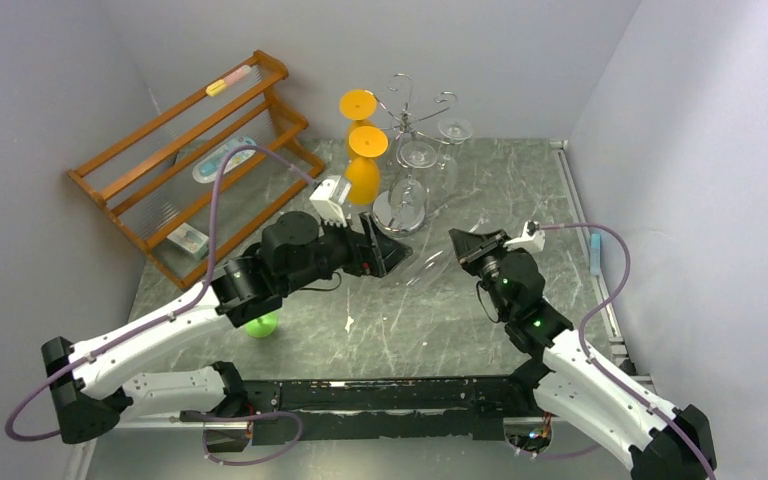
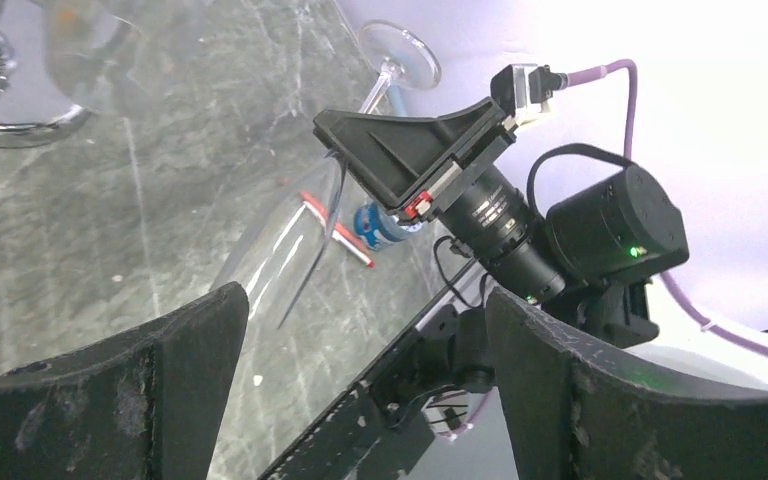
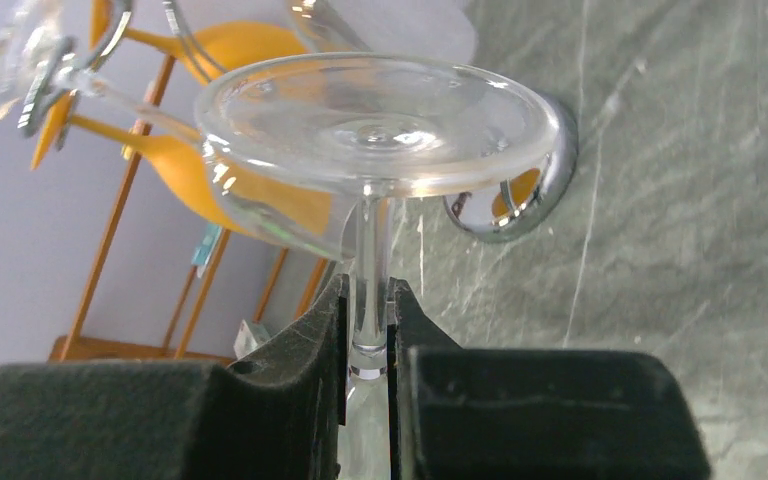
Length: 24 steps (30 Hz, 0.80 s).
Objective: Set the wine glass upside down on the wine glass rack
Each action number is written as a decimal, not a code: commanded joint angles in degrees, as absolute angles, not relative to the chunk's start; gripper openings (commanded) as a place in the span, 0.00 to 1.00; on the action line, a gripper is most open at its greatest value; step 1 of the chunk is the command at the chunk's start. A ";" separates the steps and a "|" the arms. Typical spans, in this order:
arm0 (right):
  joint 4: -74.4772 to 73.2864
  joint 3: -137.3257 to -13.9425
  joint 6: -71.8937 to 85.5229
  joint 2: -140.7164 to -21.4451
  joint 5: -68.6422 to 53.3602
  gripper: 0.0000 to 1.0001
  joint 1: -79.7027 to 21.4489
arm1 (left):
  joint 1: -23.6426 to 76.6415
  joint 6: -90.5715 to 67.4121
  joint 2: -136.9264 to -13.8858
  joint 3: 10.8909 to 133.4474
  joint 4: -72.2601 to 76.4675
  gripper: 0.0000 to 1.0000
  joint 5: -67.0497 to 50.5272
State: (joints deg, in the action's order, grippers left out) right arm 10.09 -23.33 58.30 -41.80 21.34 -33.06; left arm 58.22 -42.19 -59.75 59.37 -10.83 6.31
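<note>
Your right gripper (image 3: 368,300) is clamped on the stem of the clear wine glass (image 3: 375,120), fingers pinching near the bowl. The glass hangs tilted over the table (image 1: 520,190) between the two arms, foot toward the back and bowl toward the left arm. Whether the bowl touches the table, the views don't show. Your left gripper (image 1: 392,250) stands with its jaws wide apart just beside the bowl, gripping nothing.

The wine glass rack (image 1: 415,112) is near, behind the glass. Two orange glasses (image 1: 363,170) hang on its left side and two clear glasses (image 1: 418,155) on its right.

The step in hand looks like the handover to the left gripper, before the carry to the rack. To do it well:

- Close the left gripper on the bowl before the right lets go.
- Turn the left wrist until the foot is fully up and the bowl straight down.
- Pick a free scroll arm and come in level with its open end — stem first, foot above the wire.
- Go slowly past the hanging glasses, since a nudge may set them swinging or rock the rack on its disc base (image 1: 400,210).
- Open the left gripper only once the foot sits on the wire.
</note>
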 commanded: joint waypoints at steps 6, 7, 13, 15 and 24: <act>28.59 -22.51 29.67 -37.21 14.71 0.00 -32.76 | 58.36 -48.63 -67.20 67.84 -4.26 0.92 -2.12; 29.58 -22.61 27.63 -36.92 13.66 0.00 -32.78 | 58.41 -49.32 -67.98 68.83 -4.22 0.92 -2.45; 33.10 -24.24 14.76 -36.28 5.16 0.00 -32.77 | 57.98 -51.74 -72.47 77.12 -5.87 0.94 -3.28; 33.47 -24.64 10.13 -35.49 1.75 0.00 -32.74 | 57.32 -53.25 -73.83 78.44 -4.74 0.95 -5.14; 29.12 -27.92 -4.49 -33.93 -5.88 0.00 -32.70 | 51.96 -63.24 -82.14 82.18 -0.43 0.87 -21.22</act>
